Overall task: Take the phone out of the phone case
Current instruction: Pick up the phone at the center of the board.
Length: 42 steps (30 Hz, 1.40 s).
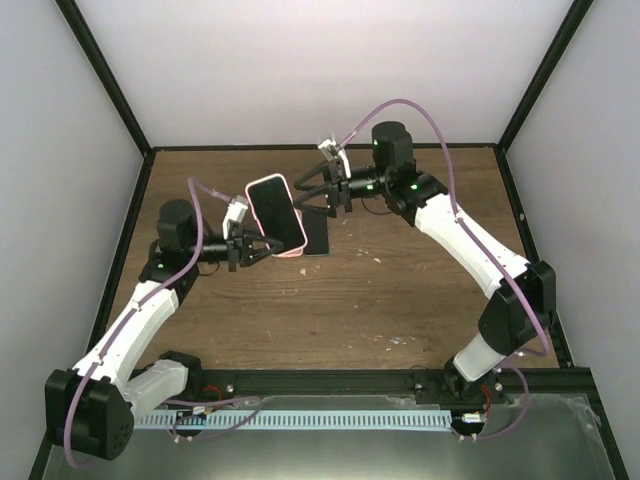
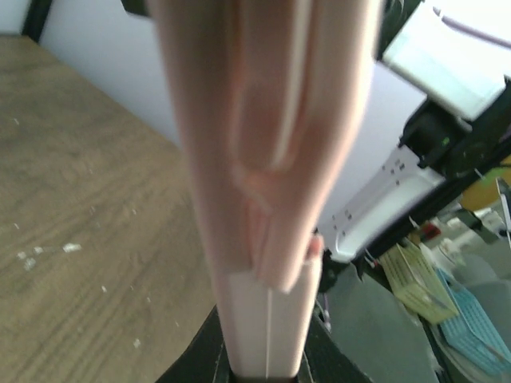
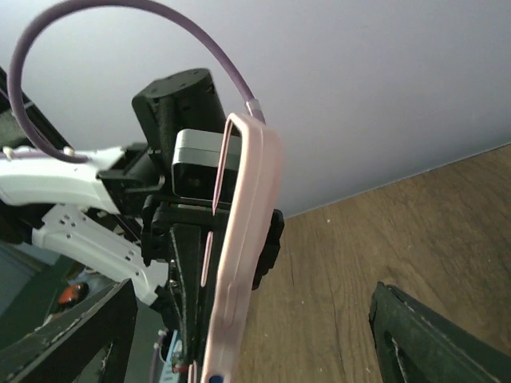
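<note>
The pink phone case [image 1: 277, 215] has a black face inside its rim and is held tilted above the table's middle. My left gripper [image 1: 245, 250] is shut on its lower end. In the left wrist view the case [image 2: 263, 159] rises edge-on from my left gripper [image 2: 263, 369], blurred. My right gripper [image 1: 330, 195] is open at the case's upper right edge. In the right wrist view the case [image 3: 243, 263] stands edge-on between the wide-open fingers [image 3: 423, 335] of my right gripper [image 3: 254, 319], with no visible contact. I cannot tell whether the black face is the phone.
A dark rectangle [image 1: 318, 236] lies on the wooden table [image 1: 400, 290] just right of the case; it may be a shadow or a flat object. Black frame posts and white walls ring the table. My right arm [image 2: 383, 191] is close to the right of the case.
</note>
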Each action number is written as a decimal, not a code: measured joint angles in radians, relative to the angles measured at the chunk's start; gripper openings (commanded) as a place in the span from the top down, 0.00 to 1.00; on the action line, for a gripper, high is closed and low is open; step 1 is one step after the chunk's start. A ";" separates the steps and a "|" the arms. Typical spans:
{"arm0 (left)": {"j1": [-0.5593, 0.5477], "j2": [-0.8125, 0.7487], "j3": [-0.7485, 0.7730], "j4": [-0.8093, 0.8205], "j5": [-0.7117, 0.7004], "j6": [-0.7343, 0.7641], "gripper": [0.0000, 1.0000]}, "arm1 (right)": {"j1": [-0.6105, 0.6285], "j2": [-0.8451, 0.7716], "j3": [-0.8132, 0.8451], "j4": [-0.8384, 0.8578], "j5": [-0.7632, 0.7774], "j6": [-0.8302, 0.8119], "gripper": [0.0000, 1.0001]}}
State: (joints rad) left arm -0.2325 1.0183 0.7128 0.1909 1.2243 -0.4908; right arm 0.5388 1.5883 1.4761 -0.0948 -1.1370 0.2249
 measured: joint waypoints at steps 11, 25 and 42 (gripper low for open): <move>-0.064 0.005 0.100 -0.602 0.009 0.512 1.00 | 0.009 0.010 0.047 -0.388 -0.023 -0.311 0.27; -0.161 0.108 0.153 -0.901 -0.094 0.824 1.00 | 0.099 0.013 0.067 -0.658 0.016 -0.553 0.65; -0.167 0.123 0.187 -0.985 -0.148 0.941 0.61 | 0.129 0.051 0.081 -0.761 0.042 -0.620 0.95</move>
State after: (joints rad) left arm -0.3996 1.1416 0.9001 -0.7944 1.0767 0.4500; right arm 0.6682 1.6390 1.5570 -0.8555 -1.0946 -0.3946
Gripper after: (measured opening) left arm 0.145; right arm 0.087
